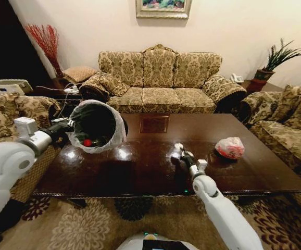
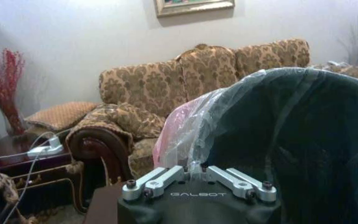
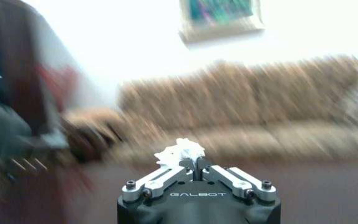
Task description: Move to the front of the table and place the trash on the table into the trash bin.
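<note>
My left gripper (image 1: 67,126) holds the trash bin (image 1: 96,126) tilted above the table's (image 1: 140,172) left end, its mouth turned toward the middle. A red piece of trash (image 1: 87,142) lies inside. In the left wrist view the gripper (image 2: 197,173) is shut on the bin's (image 2: 291,140) bag-lined rim. Over the table's middle, my right gripper (image 1: 179,151) is shut on the white paper wad (image 1: 177,147). The right wrist view shows the wad (image 3: 180,151) pinched at that gripper's (image 3: 195,164) tips. The pink-white knotted bag (image 1: 229,148) rests on the table at the right.
A patterned sofa (image 1: 161,78) stands behind the table, with armchairs at the left (image 1: 15,112) and right (image 1: 291,125). A side table with cables (image 1: 70,94) is at the back left, and a potted plant (image 1: 273,65) at the back right. Patterned carpet (image 1: 88,224) lies in front.
</note>
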`<state>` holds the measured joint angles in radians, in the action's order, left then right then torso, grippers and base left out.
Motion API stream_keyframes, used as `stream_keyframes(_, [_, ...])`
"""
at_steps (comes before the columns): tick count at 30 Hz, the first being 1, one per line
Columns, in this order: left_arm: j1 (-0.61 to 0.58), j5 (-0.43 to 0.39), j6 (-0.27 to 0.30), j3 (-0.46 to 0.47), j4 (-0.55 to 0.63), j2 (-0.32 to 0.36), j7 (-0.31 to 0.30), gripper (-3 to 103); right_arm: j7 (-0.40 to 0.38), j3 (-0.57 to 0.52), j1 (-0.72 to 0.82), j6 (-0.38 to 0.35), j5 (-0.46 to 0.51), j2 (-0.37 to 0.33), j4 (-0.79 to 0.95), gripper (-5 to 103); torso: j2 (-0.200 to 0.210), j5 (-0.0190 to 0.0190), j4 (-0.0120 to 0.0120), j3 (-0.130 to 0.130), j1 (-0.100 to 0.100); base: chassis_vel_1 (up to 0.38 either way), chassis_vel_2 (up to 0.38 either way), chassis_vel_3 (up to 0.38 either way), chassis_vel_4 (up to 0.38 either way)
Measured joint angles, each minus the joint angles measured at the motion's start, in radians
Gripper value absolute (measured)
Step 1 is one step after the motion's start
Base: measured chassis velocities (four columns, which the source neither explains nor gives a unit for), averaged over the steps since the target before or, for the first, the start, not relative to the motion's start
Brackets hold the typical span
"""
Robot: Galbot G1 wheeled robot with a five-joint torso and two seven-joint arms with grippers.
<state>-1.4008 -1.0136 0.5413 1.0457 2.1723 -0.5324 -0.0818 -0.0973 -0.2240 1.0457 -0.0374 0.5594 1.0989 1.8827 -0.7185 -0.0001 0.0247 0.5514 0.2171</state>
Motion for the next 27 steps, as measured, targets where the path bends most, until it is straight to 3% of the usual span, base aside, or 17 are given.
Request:
stream_keyframes(7, [-0.012,0.010,0.000,-0.027,0.005,0.004,0.000,0,0.086,0.050,-0.116,-0.004,0.182,-0.060,0.236,0,0.000,-0.0001,0.0000,0.000,0.000,0.000,0.000,0.000,0.000])
stream_keyframes(8, [-0.014,0.011,0.001,-0.030,0.005,0.007,0.000,0,0.102,0.060,-0.151,-0.013,0.230,-0.071,0.264,0,0.000,0.0000,0.0001,0.000,0.000,0.000,0.000,0.000,0.000])
stream_keyframes(9, [-0.015,0.012,0.002,-0.037,0.008,0.014,-0.001,0,0.155,0.095,-0.263,-0.035,0.349,-0.097,0.303,0,0.000,-0.0001,-0.0001,0.000,0.000,0.000,0.000,0.000,0.000])
stream_keyframes(12, [-0.016,0.012,0.003,-0.042,0.014,0.018,-0.001,0,0.180,0.139,-0.359,-0.056,0.421,-0.109,0.307,0,0.000,0.0002,0.0000,0.000,0.000,0.000,0.000,0.000,0.000])
stream_keyframes(14, [-0.017,0.012,0.003,-0.055,0.028,0.017,0.000,0,0.231,0.224,-0.474,-0.073,0.488,-0.105,0.279,0,0.000,0.0000,0.0001,0.000,0.000,0.000,0.000,0.000,0.000])
stream_keyframes(22, [-0.039,0.008,0.007,-0.062,0.088,-0.018,0.004,0,0.296,0.452,-0.637,-0.084,0.489,-0.010,0.171,0,0.000,0.0001,0.0002,0.000,0.000,0.000,0.000,0.000,0.000])
stream_keyframes(27, [-0.044,0.007,0.013,-0.062,0.106,-0.028,0.004,0,0.299,0.515,-0.682,-0.084,0.460,0.026,0.123,0,0.000,0.0000,0.0002,0.000,0.000,0.000,0.000,0.000,0.000])
